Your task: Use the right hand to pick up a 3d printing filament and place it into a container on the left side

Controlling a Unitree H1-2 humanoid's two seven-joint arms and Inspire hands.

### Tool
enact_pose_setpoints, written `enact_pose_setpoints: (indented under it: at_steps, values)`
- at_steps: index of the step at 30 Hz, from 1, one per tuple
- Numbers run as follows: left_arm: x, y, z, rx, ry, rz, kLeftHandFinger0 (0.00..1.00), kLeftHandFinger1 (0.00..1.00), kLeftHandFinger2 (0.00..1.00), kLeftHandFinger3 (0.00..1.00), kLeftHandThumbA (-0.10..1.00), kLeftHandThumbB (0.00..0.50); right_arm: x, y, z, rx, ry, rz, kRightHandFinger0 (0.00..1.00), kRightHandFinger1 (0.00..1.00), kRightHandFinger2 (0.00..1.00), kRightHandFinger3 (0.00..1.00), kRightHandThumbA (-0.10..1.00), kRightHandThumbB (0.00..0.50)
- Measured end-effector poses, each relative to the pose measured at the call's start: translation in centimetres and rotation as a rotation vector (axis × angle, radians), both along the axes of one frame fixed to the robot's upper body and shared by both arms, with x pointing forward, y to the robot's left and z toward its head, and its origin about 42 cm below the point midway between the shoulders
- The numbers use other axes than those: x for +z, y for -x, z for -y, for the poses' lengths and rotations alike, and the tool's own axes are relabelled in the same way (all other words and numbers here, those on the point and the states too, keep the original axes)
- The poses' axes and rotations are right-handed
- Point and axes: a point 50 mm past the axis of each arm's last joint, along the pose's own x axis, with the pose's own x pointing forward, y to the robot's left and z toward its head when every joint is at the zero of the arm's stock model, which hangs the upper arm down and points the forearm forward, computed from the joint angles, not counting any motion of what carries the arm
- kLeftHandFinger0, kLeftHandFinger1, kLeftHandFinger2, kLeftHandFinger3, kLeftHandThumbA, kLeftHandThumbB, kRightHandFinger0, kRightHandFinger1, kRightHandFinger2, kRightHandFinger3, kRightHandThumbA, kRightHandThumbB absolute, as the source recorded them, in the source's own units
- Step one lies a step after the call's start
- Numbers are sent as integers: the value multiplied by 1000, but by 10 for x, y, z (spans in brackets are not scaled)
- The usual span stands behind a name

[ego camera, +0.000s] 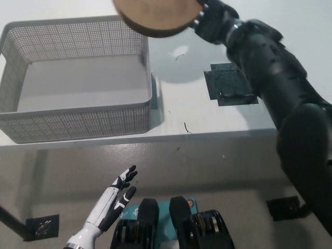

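The right hand (215, 21) grips the spool (155, 15) by its rim, holding it in the air above the far right corner of the basket (78, 122). It looks stiff and fairly heavy, so the rim grip must hold. The left hand (116, 194) hangs spread, low and near.

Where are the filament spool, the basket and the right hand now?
filament spool (155, 18), head view, on its brown cardboard face.
basket (78, 120), head view, on its near mesh wall.
right hand (215, 21), head view, on the black hand's back.
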Motion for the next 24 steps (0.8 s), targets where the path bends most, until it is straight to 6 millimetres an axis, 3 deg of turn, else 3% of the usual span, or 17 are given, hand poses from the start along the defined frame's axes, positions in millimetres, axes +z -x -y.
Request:
enact_pose_setpoints:
  at_steps: [3,4,5,6,8,9,11,12,13,14,15,16,17,18,21,23,24]
  values:
    - [0,0,1,-3,0,0,1000,1000,1000,1000,1000,154,3,4,-19,18,53,4,0,224,839,1000,-100,136]
    - [0,0,1,-4,0,-1,1000,1000,1000,1000,1000,149,1,6,-27,24,99,7,0,257,839,714,-100,144]
    - [0,0,1,-5,0,-1,1000,1000,1000,1000,1000,150,-2,8,-35,29,141,5,4,321,855,752,-100,155]
    - [0,0,1,-5,0,-1,1000,1000,1000,1000,1000,151,-3,9,-38,30,166,5,75,417,903,860,-100,177]
    - [0,0,2,-6,0,-1,1000,1000,1000,1000,1000,164,-12,15,-56,39,290,6,180,482,813,980,-100,174]
    - [0,0,2,-6,-1,-1,1000,1000,1000,1000,1000,169,-13,16,-58,37,310,6,207,498,786,875,-100,189]
    - [0,0,2,-7,-1,-1,1000,1000,1000,1000,1000,169,-22,22,-73,43,424,16,124,388,671,788,-100,201]
    - [0,0,2,-8,-1,-1,1000,1000,1000,1000,1000,173,-24,24,-76,42,453,26,88,369,671,895,-100,197]
    - [0,0,2,-8,-2,-1,1000,1000,1000,1000,1000,172,-24,25,-81,40,483,41,5,334,674,839,-100,195]
    - [0,0,2,-9,-1,-1,1000,1000,1000,1000,1000,168,-24,27,-85,40,510,56,28,351,663,903,-100,227]
    - [0,-1,2,-9,-1,-1,1000,1000,1000,1000,1000,164,-24,28,-88,42,531,68,131,468,754,929,-91,299]
    - [0,-1,2,-9,-1,0,1000,1000,1000,1000,1000,155,-23,29,-92,49,561,84,314,692,991,1000,56,303]
    - [0,-2,2,-10,-1,0,1000,1000,1000,1000,1000,163,-23,30,-95,54,576,91,650,1000,1000,1000,289,324]
    - [0,-2,2,-11,-1,1,1000,1000,1000,1000,1000,160,-23,31,-96,62,590,99,1000,1000,1000,1000,383,360]
    - [1,-2,3,-12,-1,1,1000,1000,1000,1000,1000,186,-23,31,-98,112,617,126,1000,1000,1000,1000,481,439]
    - [1,-2,3,-14,-1,1,1000,1000,1000,1000,1000,179,-25,33,-101,151,620,138,1000,1000,1000,1000,614,498]
    - [1,-2,4,-15,-2,0,1000,1000,1000,1000,1000,179,-25,34,-103,172,621,144,1000,1000,1000,1000,639,500]
